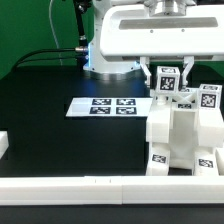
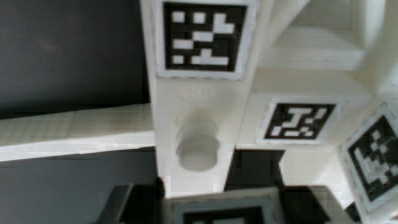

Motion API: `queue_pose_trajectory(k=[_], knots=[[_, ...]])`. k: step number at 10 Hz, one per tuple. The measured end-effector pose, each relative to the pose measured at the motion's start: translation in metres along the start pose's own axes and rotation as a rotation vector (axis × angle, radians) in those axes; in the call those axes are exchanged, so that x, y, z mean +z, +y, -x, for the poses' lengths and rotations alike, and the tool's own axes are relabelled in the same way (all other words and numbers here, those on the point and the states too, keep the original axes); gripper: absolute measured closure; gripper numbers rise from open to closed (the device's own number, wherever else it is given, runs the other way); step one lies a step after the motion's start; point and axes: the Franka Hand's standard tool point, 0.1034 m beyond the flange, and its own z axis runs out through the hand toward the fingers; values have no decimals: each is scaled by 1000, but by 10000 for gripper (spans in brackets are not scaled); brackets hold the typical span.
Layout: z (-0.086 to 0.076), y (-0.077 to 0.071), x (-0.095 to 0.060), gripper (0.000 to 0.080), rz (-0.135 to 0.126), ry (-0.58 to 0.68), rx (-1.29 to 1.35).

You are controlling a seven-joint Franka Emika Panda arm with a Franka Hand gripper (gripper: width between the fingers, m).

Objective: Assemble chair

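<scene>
At about four o'clock in the exterior view, the chair (image 1: 180,135) is being built up on the black tabletop (image 1: 60,135). Its top tagged piece (image 1: 168,83) is being gripped by the partly closed hand (image 1: 167,76), apparently a seating step. Next, that piece is to be pressed home before release.

So the Panda arm (image 1: 150,40) comes in from about 12 o'clock in the exterior view, big white wrist block hanging level with the hand pointing down at a tilt. The gripper (image 1: 167,84) hangs off it toward 5 o'clock, fingers tilted. The jaws sit partway closed, clamped on a tagged upright piece of the chair (image 1: 182,128). From the wrist view the dark fingertips (image 2: 146,200) show at 6 o'clock, one each side of a white bar, looking down its length.
</scene>
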Motion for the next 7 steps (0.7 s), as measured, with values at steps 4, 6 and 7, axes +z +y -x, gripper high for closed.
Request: queue_pose_trajectory(k=[4,6,7], knots=[[11,6,2,515,11,-1,-7],[10,7,2,515,14,5,-5],[9,8,3,515,15,6,-5]])
